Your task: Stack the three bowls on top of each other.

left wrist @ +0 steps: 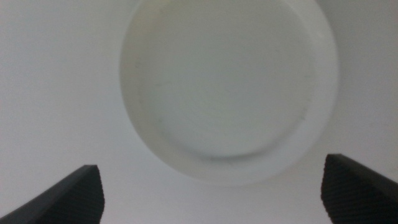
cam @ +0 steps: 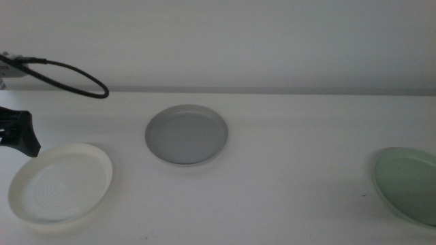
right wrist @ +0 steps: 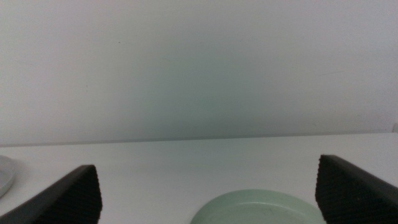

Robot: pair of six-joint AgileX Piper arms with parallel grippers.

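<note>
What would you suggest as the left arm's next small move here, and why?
Probably lower the left tool onto the near rim of the white bowl. Its jaws are open, nothing between them, and the bowl lies just ahead, apart from the grey bowl. The right tool waits, open, by the pale green bowl.

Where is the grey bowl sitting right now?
In the middle view the grey bowl sits on the table left of centre, apart from the white bowl at front left and the pale green bowl at far right.

Three separate bowls [cam: 186, 135] on white table [cam: 286, 197]
</note>
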